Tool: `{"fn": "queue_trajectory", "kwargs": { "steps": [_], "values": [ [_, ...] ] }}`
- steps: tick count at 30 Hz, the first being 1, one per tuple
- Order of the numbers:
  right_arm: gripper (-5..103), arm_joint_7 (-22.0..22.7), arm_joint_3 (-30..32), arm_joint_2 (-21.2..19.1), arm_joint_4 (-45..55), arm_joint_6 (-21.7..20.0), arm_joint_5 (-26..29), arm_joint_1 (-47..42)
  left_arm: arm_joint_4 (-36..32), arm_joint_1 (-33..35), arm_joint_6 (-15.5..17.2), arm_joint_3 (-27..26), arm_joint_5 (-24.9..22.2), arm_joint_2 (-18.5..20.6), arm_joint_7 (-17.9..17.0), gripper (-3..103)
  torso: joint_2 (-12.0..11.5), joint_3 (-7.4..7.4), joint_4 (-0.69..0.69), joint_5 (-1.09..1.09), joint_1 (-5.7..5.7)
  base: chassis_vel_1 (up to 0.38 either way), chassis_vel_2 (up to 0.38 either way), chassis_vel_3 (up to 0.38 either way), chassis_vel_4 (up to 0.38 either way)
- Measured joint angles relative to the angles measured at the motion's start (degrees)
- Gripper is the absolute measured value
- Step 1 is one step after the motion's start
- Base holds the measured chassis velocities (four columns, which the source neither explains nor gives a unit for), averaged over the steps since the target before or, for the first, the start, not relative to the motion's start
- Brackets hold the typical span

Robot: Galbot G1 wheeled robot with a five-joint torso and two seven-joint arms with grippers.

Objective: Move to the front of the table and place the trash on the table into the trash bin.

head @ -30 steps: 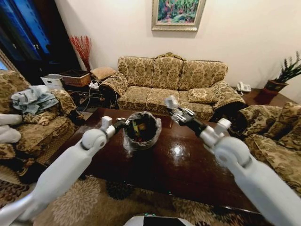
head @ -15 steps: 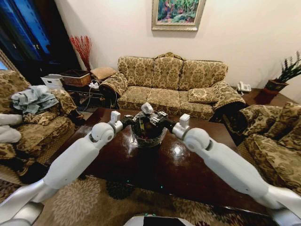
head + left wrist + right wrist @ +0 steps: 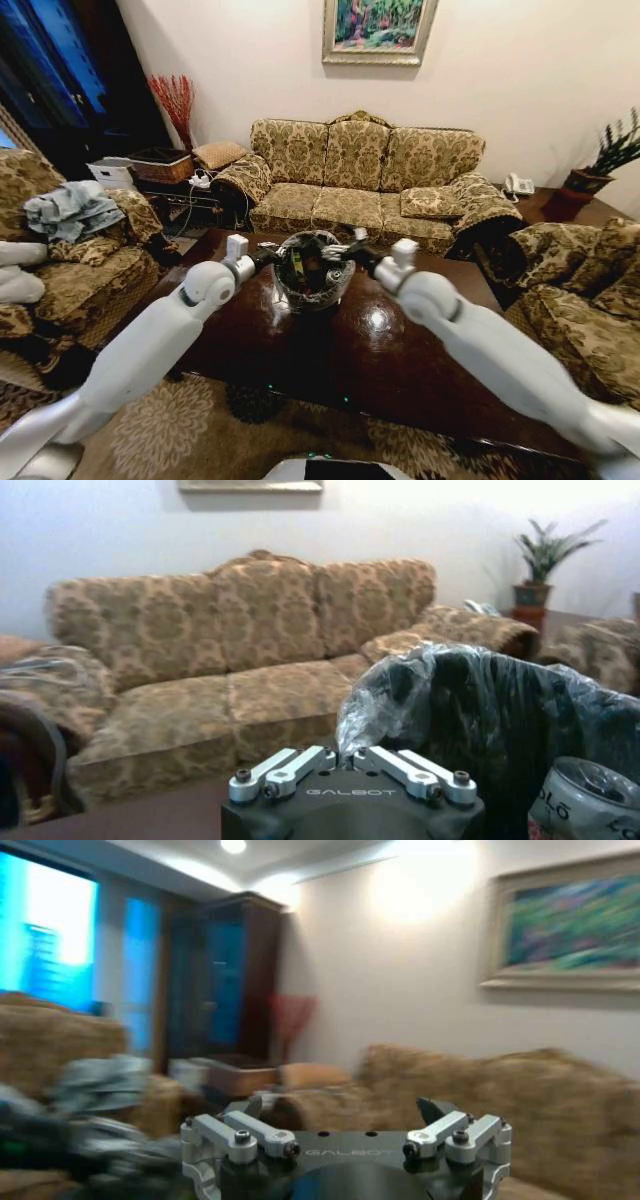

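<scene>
Surface (image 3: 400, 350) dark, glossy. Trash bin (image 3: 310, 272) stands on it toward the far edge, cans inside. Left gripper (image 3: 266, 252) pinched shut on the bin's bag liner (image 3: 385, 694); right gripper (image 3: 340, 250) over the rim, jaws apart, empty. Sofa (image 3: 370, 180) behind

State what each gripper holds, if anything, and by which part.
The left gripper is shut on the trash bin's plastic bag, pinching its rim edge. The right gripper is open, holding nothing.

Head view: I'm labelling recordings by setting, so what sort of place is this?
Most likely a home living room: a patterned three-seat sofa under a framed painting, and a glossy dark wooden table holding the trash bin.
</scene>
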Motion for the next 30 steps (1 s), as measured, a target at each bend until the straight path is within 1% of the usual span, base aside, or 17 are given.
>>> {"fn": "queue_trajectory", "kwargs": {
  "steps": [1, 2, 4, 6, 7, 8, 10, 11, 12, 14, 15, 16, 18, 20, 26, 29, 30],
  "values": [
    [100, 1.44, 4.95, -1.16, 2.4, -0.38, -0.66, -5.17, -0.99, 1.97, -0.04, -2.6, 0.4, -0.22, -0.01, 3, 0.0, 0.0, 0.0, 0.02, 0.0, 0.0, 0.0, 0.0, 0.0],
    [100, 1.44, 4.95, -1.16, 2.4, -0.38, -0.66, -5.17, -0.99, 1.97, -0.04, -2.6, 0.4, -0.22, -0.01, 3, 0.0, 0.0, 0.0, 0.02, 0.0, 0.0, 0.0, 0.0, 0.0],
    [100, 3.79, 15.84, -1.2, 6.6, -3.5, -2.64, -15.88, -3.67, 6.56, -0.03, -7.97, 1.98, -0.85, 0.86, 3, 0.01, -0.01, 0.01, 0.05, -0.01, 0.0, 0.0, 0.0, 0.0],
    [100, 5.06, 25.96, 1.21, 10.44, -6.72, -4.91, -27.03, -6.69, 11.88, -0.03, -13.1, 4.04, -1.82, 2.32, 3, 0.01, -0.01, 0.01, 0.0, 0.0, 0.0, 0.0, 0.0, 0.0],
    [100, 4.86, 31.58, 4.42, 12.71, -7.84, -7.35, -35.17, -8.58, 15.67, -0.23, -16.2, 5.11, -2.54, 2.85, 3, 0.01, -0.01, 0.0, 0.03, 0.0, 0.0, 0.0, 0.0, 0.0],
    [100, 4.86, 31.58, 4.42, 12.71, -7.84, -7.35, -35.17, -8.58, 15.67, -0.23, -16.2, 5.11, -2.54, 2.85, 3, 0.01, -0.01, 0.0, 0.03, 0.0, 0.0, 0.0, 0.0, 0.0],
    [100, 1.97, 36.6, 10.95, 15.14, -7.45, -12.54, -44.98, -10.88, 21.58, -1.44, -20.24, 6.75, -3.81, 3.94, 3, 0.01, -0.01, 0.01, 0.02, 0.0, 0.0, 0.0, 0.0, 0.0],
    [100, -0.18, 37.76, 15.98, 15.53, -6.19, -16.79, -50.3, -12.29, 25.47, -2.5, -22.85, 7.94, -4.77, 4.89, 3, 0.01, -0.01, 0.01, 0.0, -0.01, 0.0, 0.0, 0.0, 0.0],
    [100, -0.18, 37.76, 15.98, 15.53, -6.19, -16.79, -50.3, -12.29, 25.47, -2.5, -22.85, 7.94, -4.77, 4.89, 3, 0.01, -0.01, 0.01, 0.0, -0.01, 0.0, 0.0, 0.0, 0.0],
    [100, -1.7, 36.81, 21.72, 15.84, -4.24, -21.84, -55.65, -13.74, 29.06, -3.78, -25.73, 8.97, -5.73, 5.75, 3, 0.02, -0.01, 0.01, 0.0, -0.01, 0.02, -0.023, -0.027, 0.017],
    [100, -2.31, 34.69, 25.07, 15.84, -3.22, -25.52, -58.22, -14.6, 30.78, -4.46, -27.4, 9.35, -6.34, 6.42, 3, 0.01, -0.01, 0.0, 0.03, -0.01, 0.056, -0.054, -0.054, 0.057],
    [100, -2.31, 34.69, 25.07, 15.84, -3.22, -25.52, -58.22, -14.6, 30.78, -4.46, -27.4, 9.35, -6.34, 6.42, 3, 0.01, -0.01, 0.0, 0.03, -0.01, 0.056, -0.054, -0.054, 0.057],
    [100, -3.18, 30.6, 27.89, 15.81, -1.7, -31.75, -59.95, -15.82, 32.38, -5.09, -29.13, 9.57, -7.4, 7.28, 3, 0.01, 0.0, 0.0, 0.0, 0.0, 0.098, -0.081, -0.1, 0.079],
    [100, -3.42, 28.22, 28.35, 15.73, -1.48, -34.14, -60.17, -16.71, 33.15, -5.42, -30.0, 9.57, -8.35, 7.62, 3, 0.01, 0.01, 0.01, 0.01, 0.02, 0.119, -0.128, -0.147, 0.139],
    [100, -4.33, 27.41, 27.73, 15.57, -2.08, -34.94, -61.29, -17.61, 33.96, -5.93, -30.78, 9.57, -10.1, 8.16, 3, 0.0, 0.01, 0.01, 0.02, 0.02, 0.241, -0.162, -0.234, 0.19],
    [100, -4.46, 27.52, 27.65, 15.53, -2.06, -35.27, -62.07, -17.95, 34.35, -6.21, -31.37, 9.56, -10.72, 8.45, 3, 0.01, 0.0, 0.02, -0.02, 0.0, 0.359, -0.185, -0.363, 0.192],
    [100, -4.63, 27.41, 27.78, 15.47, -2.02, -35.62, -62.36, -18.27, 34.59, -6.29, -31.81, 9.44, -10.91, 8.68, 3, 0.0, 0.01, 0.02, 0.07, 0.0, 0.418, -0.146, -0.449, 0.159]
  ]
}}
